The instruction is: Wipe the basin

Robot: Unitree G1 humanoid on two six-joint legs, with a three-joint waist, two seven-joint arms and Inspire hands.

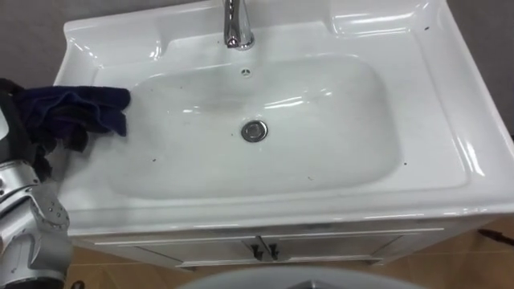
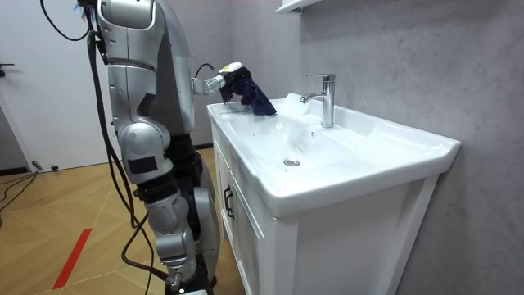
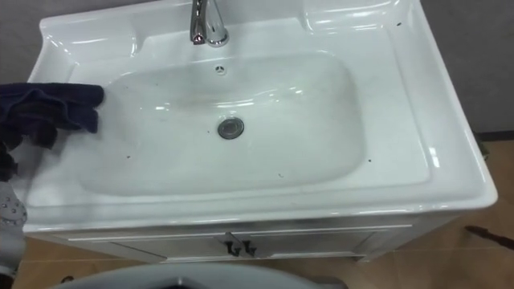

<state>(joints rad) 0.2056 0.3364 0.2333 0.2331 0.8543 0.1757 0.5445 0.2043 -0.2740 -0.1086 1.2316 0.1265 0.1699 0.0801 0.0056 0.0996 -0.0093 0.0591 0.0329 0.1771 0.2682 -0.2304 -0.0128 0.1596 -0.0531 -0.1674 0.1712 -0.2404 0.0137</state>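
The white basin (image 1: 418,152) lies below me, with its drain (image 1: 254,131) in the middle of the bowl and a chrome faucet (image 1: 238,28) at the back. A dark blue cloth (image 1: 76,108) rests on the basin's left rim, bunched up and reaching the bowl's edge. My left hand (image 1: 14,120) is curled round the cloth's outer end at the left edge. In the room view the left hand (image 2: 223,82) holds the cloth (image 2: 258,101) over the basin's left rim. My right arm hangs at my side, its hand (image 2: 175,277) low at the picture's bottom.
Small dark specks dot the bowl and the rim. Cabinet doors with dark handles (image 1: 263,251) sit under the basin's front edge. A grey wall stands behind the faucet. I stand at the basin's front on a wooden floor (image 2: 65,213).
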